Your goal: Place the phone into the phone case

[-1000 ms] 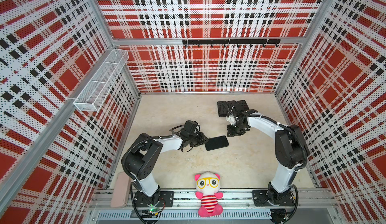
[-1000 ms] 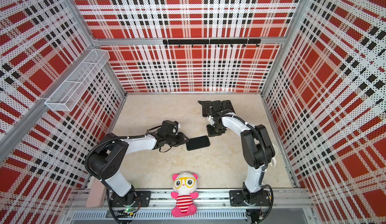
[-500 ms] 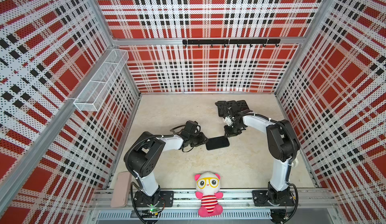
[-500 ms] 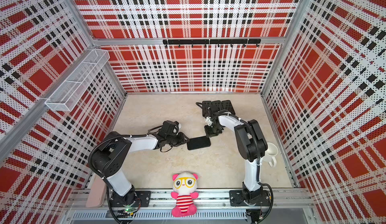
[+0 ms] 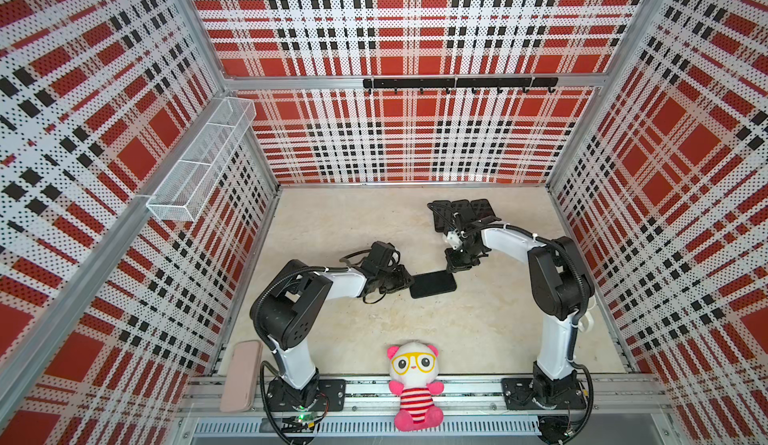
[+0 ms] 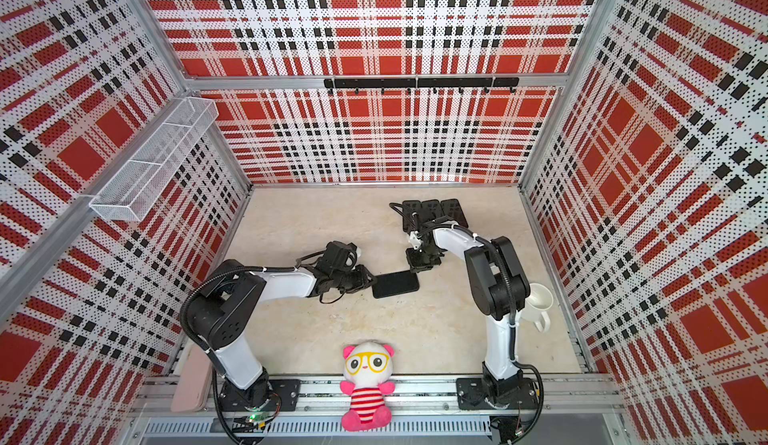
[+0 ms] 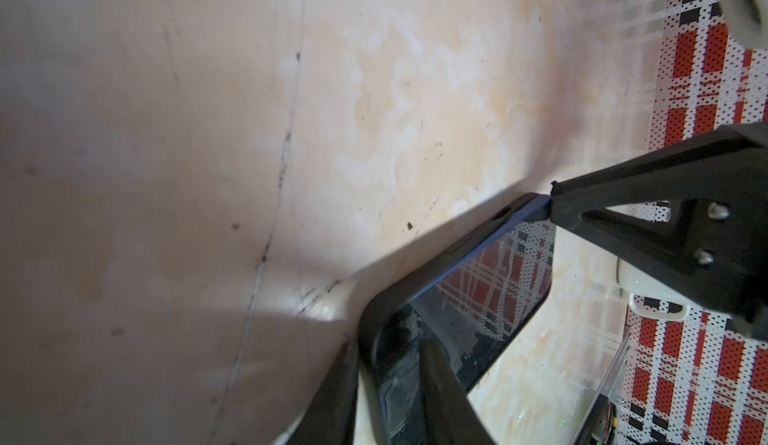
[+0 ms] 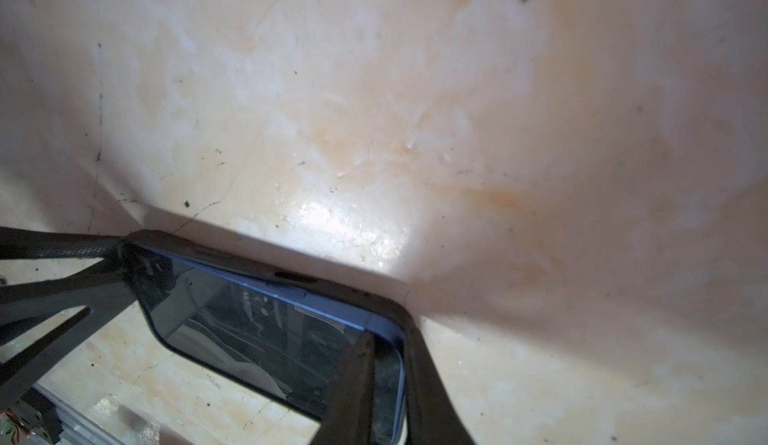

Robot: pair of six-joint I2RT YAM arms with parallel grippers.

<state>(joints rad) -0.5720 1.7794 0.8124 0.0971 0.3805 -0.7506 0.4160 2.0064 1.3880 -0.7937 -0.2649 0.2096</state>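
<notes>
In the left wrist view the black phone case point(image 7: 449, 262) lies on the table point(image 7: 208, 131) with the phone point(image 7: 478, 310) sitting inside it (a thin blue edge shows just within the rim). The left gripper point(image 7: 388, 351) is nearly closed, with one finger outside the case wall and one over the glass, pinching that end. In both top views the case is in the middle of the table and the right gripper point(image 5: 452, 267) is nearly closed as well, nipping a far corner, while a white mug point(image 6: 540, 303) sits near the right arm, what is in it I cannot tell.
</notes>
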